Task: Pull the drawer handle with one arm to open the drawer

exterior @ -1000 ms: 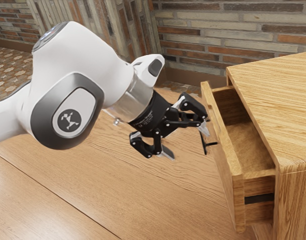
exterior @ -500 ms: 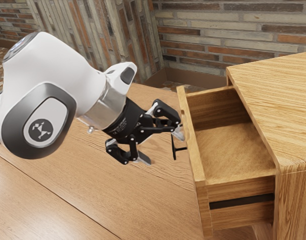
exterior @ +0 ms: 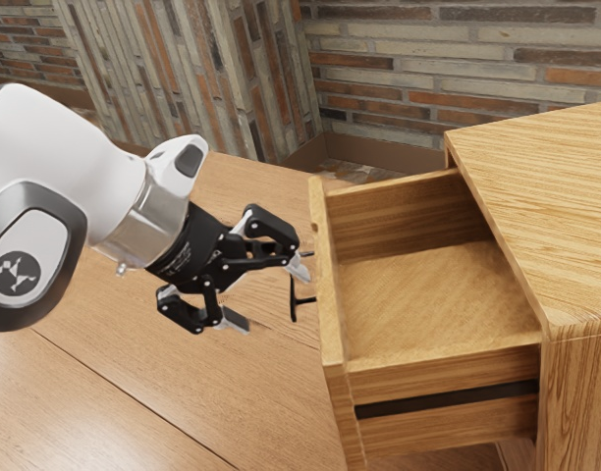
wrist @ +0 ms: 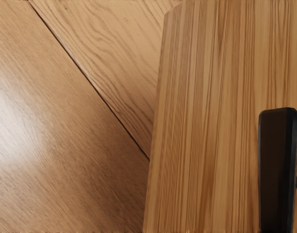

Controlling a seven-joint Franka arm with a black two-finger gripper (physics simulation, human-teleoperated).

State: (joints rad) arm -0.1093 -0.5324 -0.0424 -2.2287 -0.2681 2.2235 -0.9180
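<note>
- The table lies open and bare below the arm and toward the near edge. The brick wall closes off the far side.
- On the exterior view's right the room ends at the cabinet. Its drawer sticks far out over the table toward the arm.
- The gripper hangs above the table just short of the drawer's front panel, with a narrow gap between them.
- Its fingers are spread wide. The upper tip sits right by the top of the handle and the lower one is well off to the arm's side. The handle is not pinched between them.
- I cannot tell whether the upper tip touches the handle.
- The handle is a short black bar standing upright on the outer face of the front panel.
- In the wrist view the front panel stands close up, with the handle at its side and the table beyond its edge.
- The drawer stands open, and its plain wooden floor and inner walls show.
- By count: one arm, one gripper with two fingers, one cabinet, one drawer, one handle.
</note>
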